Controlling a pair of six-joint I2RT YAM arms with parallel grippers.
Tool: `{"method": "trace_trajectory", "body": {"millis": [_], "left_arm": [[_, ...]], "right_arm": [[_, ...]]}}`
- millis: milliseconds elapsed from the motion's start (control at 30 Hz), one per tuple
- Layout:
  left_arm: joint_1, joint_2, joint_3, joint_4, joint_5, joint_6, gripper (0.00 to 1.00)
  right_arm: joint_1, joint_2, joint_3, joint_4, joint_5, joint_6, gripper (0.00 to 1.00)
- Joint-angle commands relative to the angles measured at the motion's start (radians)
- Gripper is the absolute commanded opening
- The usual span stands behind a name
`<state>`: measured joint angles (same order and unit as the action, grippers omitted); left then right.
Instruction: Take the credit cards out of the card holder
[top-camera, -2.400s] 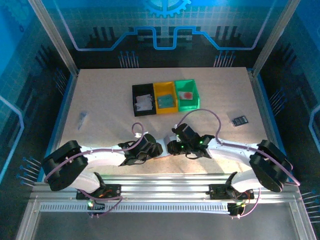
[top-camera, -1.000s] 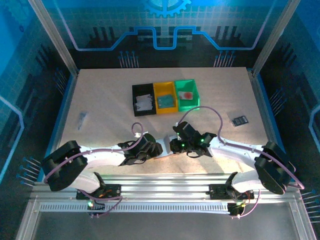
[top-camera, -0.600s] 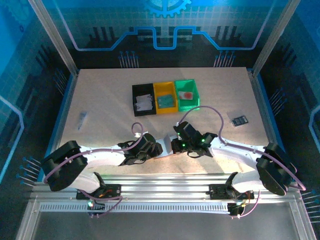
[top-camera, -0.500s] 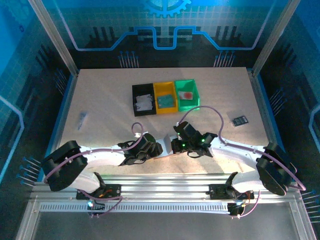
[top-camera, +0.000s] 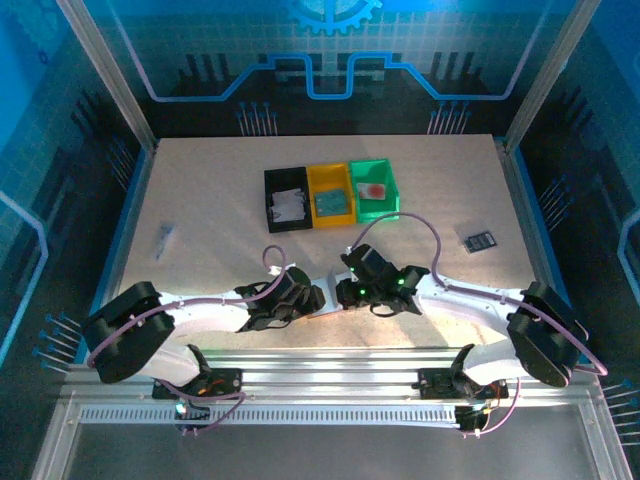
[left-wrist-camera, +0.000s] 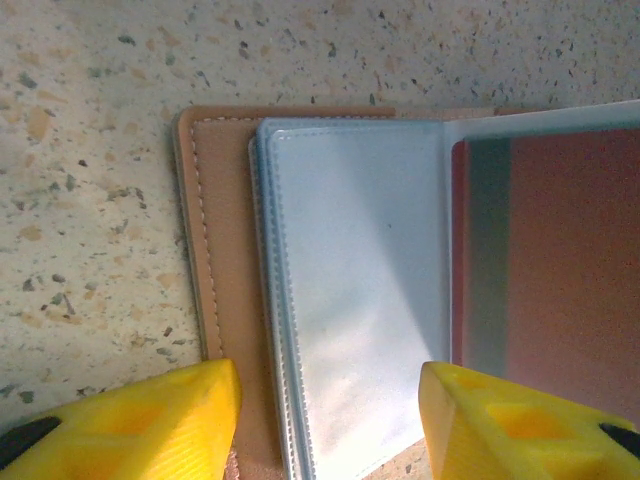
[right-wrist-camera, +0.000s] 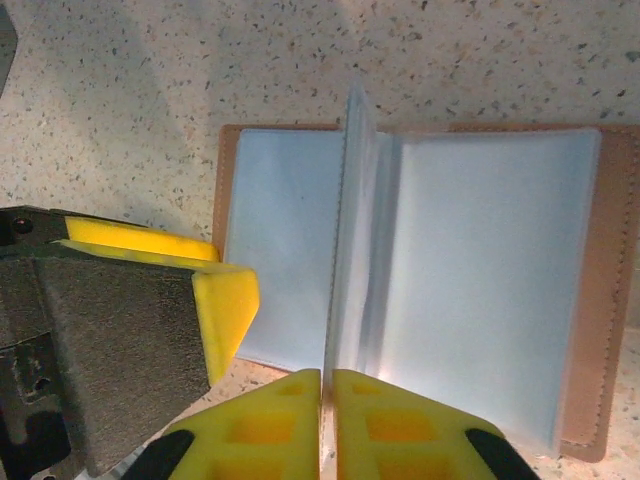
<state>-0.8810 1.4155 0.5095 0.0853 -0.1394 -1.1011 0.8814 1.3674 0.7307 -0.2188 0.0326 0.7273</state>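
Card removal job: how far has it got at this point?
Done: the card holder lies open on the table. In hand: the right tool pinches an upright clear pocket leaf, while the open left tool straddles the holder's edge. Left: a reddish card sits inside its pocket, to be pulled out.

arms: left arm (top-camera: 210, 315) and right arm (top-camera: 470, 298) are both glossy white tubes with chunky black joints, pretty slick tbh
cables: thin lilac cable (top-camera: 268, 256) loops off each wrist and runs along the links
lights: tiny green lights (top-camera: 398, 283) on the right wrist
fingers: bright yellow plastic fingers (left-wrist-camera: 130, 415), blocky, with moulded pockets
pad: rough dark grey pad (right-wrist-camera: 110, 350) on one finger's inner face
bases: black bases (top-camera: 205, 385)
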Motion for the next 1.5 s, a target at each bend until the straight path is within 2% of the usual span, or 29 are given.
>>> {"method": "trace_trajectory", "body": {"millis": [0, 333, 1033, 1133, 1267, 1333, 1467], "left_arm": [[0.007, 0.002, -0.038, -0.071, 0.015, 0.000, 0.52], [0.020, -0.024, -0.047, -0.085, 0.007, 0.007, 0.52], [0.049, -0.075, -0.072, -0.111, 0.000, 0.019, 0.52], [0.053, -0.080, -0.075, -0.111, 0.001, 0.020, 0.52], [0.052, -0.083, -0.083, -0.108, 0.001, 0.019, 0.52], [0.053, -0.081, -0.085, -0.103, 0.003, 0.018, 0.52], [0.053, -0.073, -0.088, -0.094, 0.006, 0.014, 0.52]], "right_arm": [[0.017, 0.016, 0.025, 0.016, -0.027, 0.004, 0.14], [0.018, 0.011, 0.015, 0.055, -0.061, 0.010, 0.21], [0.020, 0.033, -0.023, 0.192, -0.166, 0.044, 0.24], [0.020, 0.020, -0.013, 0.141, -0.124, 0.039, 0.24], [0.009, 0.023, 0.033, -0.042, 0.025, 0.038, 0.29], [0.000, 0.053, 0.056, -0.097, 0.032, 0.032, 0.32], [-0.004, 0.097, 0.052, -0.100, 0.030, 0.062, 0.32]]}}
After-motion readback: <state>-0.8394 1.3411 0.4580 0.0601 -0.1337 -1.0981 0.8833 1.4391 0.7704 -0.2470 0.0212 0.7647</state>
